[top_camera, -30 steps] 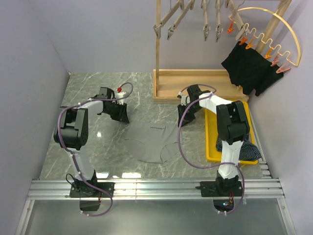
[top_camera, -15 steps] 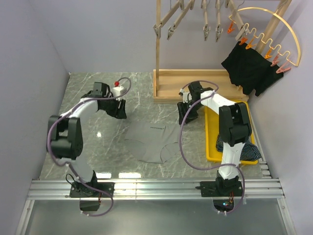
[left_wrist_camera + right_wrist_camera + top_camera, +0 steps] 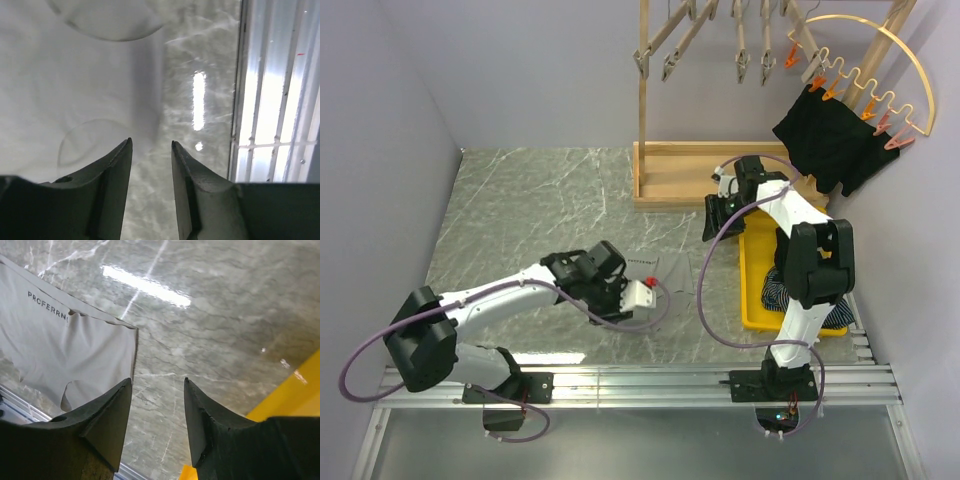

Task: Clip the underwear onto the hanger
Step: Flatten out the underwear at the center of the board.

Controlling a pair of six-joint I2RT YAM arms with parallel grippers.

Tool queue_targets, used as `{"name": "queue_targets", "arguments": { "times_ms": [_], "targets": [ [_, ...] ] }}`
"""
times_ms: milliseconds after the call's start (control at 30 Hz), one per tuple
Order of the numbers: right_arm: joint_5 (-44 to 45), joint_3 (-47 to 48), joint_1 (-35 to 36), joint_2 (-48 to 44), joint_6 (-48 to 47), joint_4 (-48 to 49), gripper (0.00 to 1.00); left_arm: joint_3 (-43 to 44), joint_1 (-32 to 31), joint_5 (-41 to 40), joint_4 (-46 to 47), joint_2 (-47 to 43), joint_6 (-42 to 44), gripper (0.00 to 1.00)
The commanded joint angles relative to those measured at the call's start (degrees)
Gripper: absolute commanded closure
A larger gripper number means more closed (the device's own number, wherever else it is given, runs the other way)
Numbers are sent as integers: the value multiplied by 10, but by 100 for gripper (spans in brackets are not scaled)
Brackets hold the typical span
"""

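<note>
- I read the left end effector (image 3: 151, 142) as open: the jaws stand apart with nothing between them.
- In the left wrist view, one finger (image 3: 117, 165) sits over grey cloth and the other over bare marble. I cannot tell whether either one touches down.
- I read the right end effector (image 3: 157, 381) as open as well, with the gap between the jaws unoccupied.
- The right end effector is over bare table (image 3: 225, 315). The cloth edge lies to one side of it and a yellow corner of the tray (image 3: 295, 390) to the other.
- The underwear (image 3: 75, 350) lies flat on the table near the middle, waistband lettering facing up. In the top view the left arm covers most of it.
- The near-edge rail (image 3: 280, 100) shows just beyond the cloth in the left wrist view.
- The tray (image 3: 752, 280) sits at the right of the table, with a striped garment (image 3: 820, 308) in it.
- The hanger (image 3: 880, 95) hangs at the upper right, well apart from the underwear, with orange clips along its wavy bar.
- A black garment (image 3: 830, 135) is clipped to the hanger.
- A wooden rack (image 3: 710, 175) stands at the far edge of the table.
</note>
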Motion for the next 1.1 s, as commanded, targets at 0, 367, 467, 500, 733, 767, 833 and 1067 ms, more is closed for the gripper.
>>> {"name": "queue_targets", "arguments": {
  "times_ms": [0, 367, 467, 500, 733, 767, 833, 1067],
  "targets": [
    [-20, -3, -13, -27, 5, -15, 47, -8, -49, -54, 38, 10, -35, 58],
    [-40, -23, -25, -19, 2, -23, 48, -1, -156, -122, 109, 99, -134, 61],
    [-39, -22, -27, -21, 2, -24, 48, 3, -156, -130, 119, 123, -144, 61],
    [-39, -22, -27, -21, 1, -25, 49, 5, -156, -135, 121, 128, -143, 61],
    [-38, -27, -38, -30, -3, -27, 49, -3, -156, -164, 142, 144, -126, 65],
    [-39, -29, -40, -32, -4, -27, 49, -3, -156, -162, 139, 144, -126, 66],
    [-39, -31, -41, -34, -7, -28, 49, 2, -156, -153, 132, 138, -127, 66],
    [-51, -30, -42, -28, -8, -30, 50, 4, -156, -157, 125, 139, -117, 67]
  ]
}}
